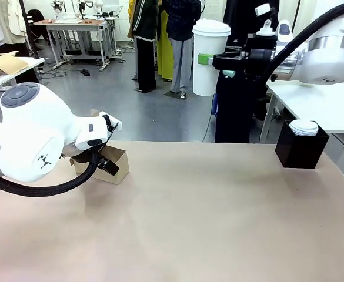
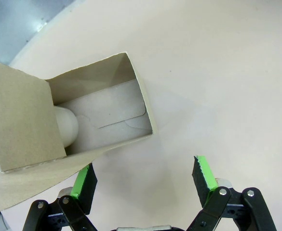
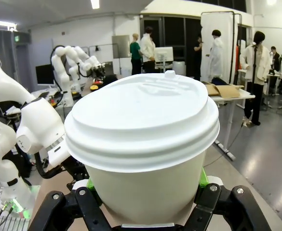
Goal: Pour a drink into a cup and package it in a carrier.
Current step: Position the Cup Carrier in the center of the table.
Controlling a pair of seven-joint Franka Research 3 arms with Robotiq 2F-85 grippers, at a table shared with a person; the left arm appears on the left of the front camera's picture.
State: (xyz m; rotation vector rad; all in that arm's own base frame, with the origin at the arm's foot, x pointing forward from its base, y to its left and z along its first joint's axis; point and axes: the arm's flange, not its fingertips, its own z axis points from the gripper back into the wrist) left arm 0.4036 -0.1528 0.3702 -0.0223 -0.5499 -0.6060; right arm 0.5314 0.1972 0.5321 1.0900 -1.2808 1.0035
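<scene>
Our right gripper (image 3: 145, 195) clamps the tall white lidded paper cup (image 3: 141, 125) between its jaws, below the lid: thin-walled, crushable, so we squeeze gently. Our left gripper (image 2: 143, 175) gapes, brown cardboard carrier (image 2: 20, 120) just ahead.

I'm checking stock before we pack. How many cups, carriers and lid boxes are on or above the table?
cup: 1, lidded, held up in the right fingers
carrier: 1
lid box: 1
Total: 3
A white rounded thing inside the carrier is too hidden to count.
</scene>
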